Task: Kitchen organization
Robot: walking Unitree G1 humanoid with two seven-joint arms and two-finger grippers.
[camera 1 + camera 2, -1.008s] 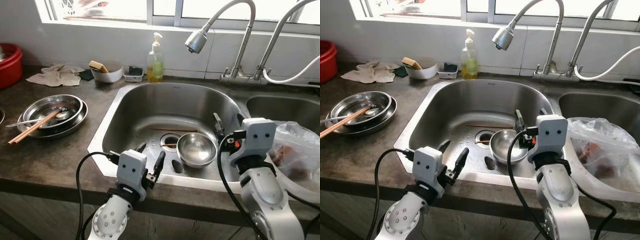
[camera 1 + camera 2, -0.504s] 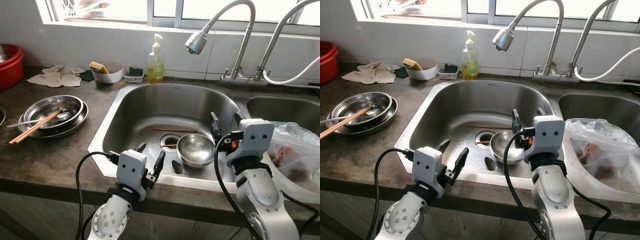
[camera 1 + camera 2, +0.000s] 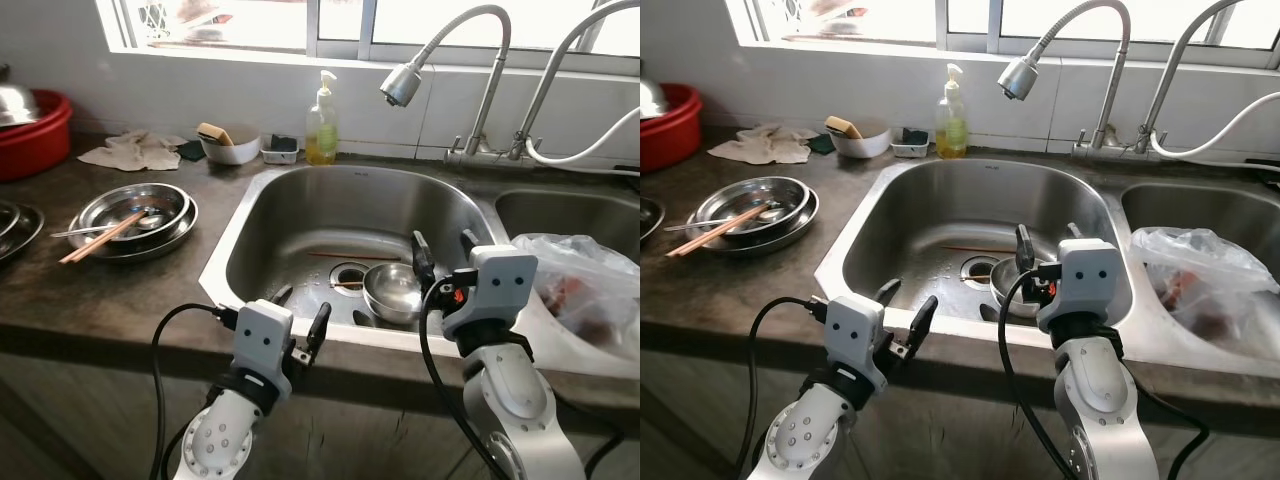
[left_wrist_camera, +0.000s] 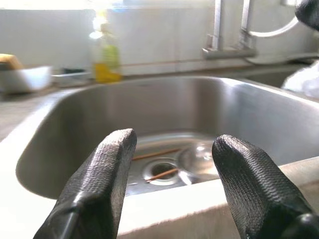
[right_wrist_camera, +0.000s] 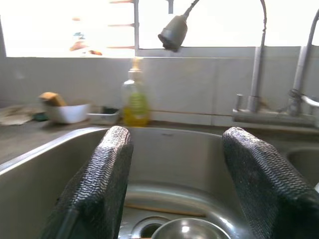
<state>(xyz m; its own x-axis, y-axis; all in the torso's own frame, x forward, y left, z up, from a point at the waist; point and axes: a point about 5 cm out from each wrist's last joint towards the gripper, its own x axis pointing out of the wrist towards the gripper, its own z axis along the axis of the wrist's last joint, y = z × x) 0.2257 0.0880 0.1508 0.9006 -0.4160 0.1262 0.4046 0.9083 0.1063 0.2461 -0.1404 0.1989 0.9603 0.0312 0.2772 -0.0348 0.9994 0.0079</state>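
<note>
A small steel bowl [image 3: 392,291] sits on the floor of the left sink basin [image 3: 330,205], beside the drain. A thin chopstick [image 3: 345,256] lies behind it. My right gripper [image 3: 443,248] hovers open just above and right of the bowl, its black fingers [image 5: 104,169] pointing into the basin. My left gripper [image 3: 301,308] stands open at the sink's front rim, apart from everything; its wrist view looks over the rim toward the drain and bowl [image 4: 197,157]. On the counter to the left, stacked steel plates [image 3: 135,210] hold chopsticks and a spoon.
A soap bottle [image 3: 321,122], a white bowl with a sponge [image 3: 228,148], a small tray [image 3: 283,150] and a cloth [image 3: 138,152] line the back wall. A red basin [image 3: 35,130] stands far left. The faucet head [image 3: 402,85] hangs over the sink. A plastic bag [image 3: 580,290] lies at the right basin.
The whole picture has shifted, so the camera moved and more of the left counter shows. My right gripper has drifted slightly left, closer over the bowl. The left gripper keeps its pose.
</note>
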